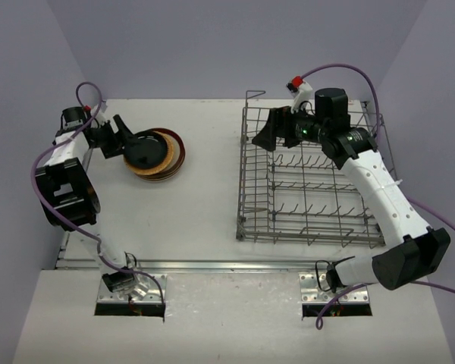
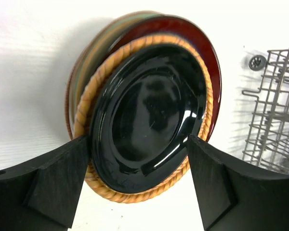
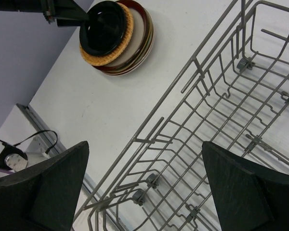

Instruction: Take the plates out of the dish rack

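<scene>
Black plate (image 1: pixel 145 149) atop stack (image 1: pixel 177 154), L of rack (image 1: pixel 311 231).

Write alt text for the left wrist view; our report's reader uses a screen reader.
A glossy black plate lies stacked on a tan rope-rimmed plate and a dark red-rimmed plate, on a white table. The left hand is open, fingers flanking it; the dish rack shows at right.

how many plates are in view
4 I can tell apart, all in one stack left of the dish rack: black plate on top, tan plate under it, then red-brown-rimmed plate, then pale green plate. More may hide underneath; none in the rack.
</scene>
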Controlling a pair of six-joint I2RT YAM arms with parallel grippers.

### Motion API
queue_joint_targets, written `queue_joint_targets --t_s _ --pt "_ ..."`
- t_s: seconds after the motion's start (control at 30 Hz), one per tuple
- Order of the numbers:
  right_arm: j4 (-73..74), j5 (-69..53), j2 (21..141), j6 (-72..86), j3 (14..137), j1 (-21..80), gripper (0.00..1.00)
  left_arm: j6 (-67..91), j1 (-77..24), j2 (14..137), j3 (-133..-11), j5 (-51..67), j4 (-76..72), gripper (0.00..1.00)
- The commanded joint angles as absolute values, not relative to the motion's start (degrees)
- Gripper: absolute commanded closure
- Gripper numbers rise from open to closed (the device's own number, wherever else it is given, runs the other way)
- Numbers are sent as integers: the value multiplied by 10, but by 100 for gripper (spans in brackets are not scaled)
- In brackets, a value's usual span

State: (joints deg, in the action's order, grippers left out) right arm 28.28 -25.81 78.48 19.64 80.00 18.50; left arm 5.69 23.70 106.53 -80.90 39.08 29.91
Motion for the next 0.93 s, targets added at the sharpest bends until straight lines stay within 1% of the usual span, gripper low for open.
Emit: queue_joint_targets --t_s 0.0,0.03,0.07,0.1,0.17,0.23,0.3,0.4,0.53,0.67,0.9 --pt "286 -188 774 154 841 183 1 -8 240 991 -883 310 309 13" --pt "291 -157 770 134 845 183 1 -34 236 974 -901 262 312 0" --pt "295 -126 766 107 845 183 1 -56 226 960 -915 193 311 0" --pt "296 -71 762 93 844 183 1 -91 217 934 -918 154 302 0" --pt "297 -13 748 52 829 183 1 -133 186 902 -905 58 278 0" --pt "297 56 740 30 815 182 1 -182 161 855 -885 18 266 0" --pt "298 87 728 15 789 180 1 -198 118 824 -852 -31 258 0" --pt "298 127 711 16 745 171 1 -187 62 756 -805 -31 271 0" --pt "300 105 683 65 690 119 1 -136 10 697 -744 14 282 0" --pt "293 87 639 71 641 97 1 -115 -9 655 -679 15 249 0" --pt "284 90 617 71 620 90 1 -108 -15 641 -678 11 233 0"
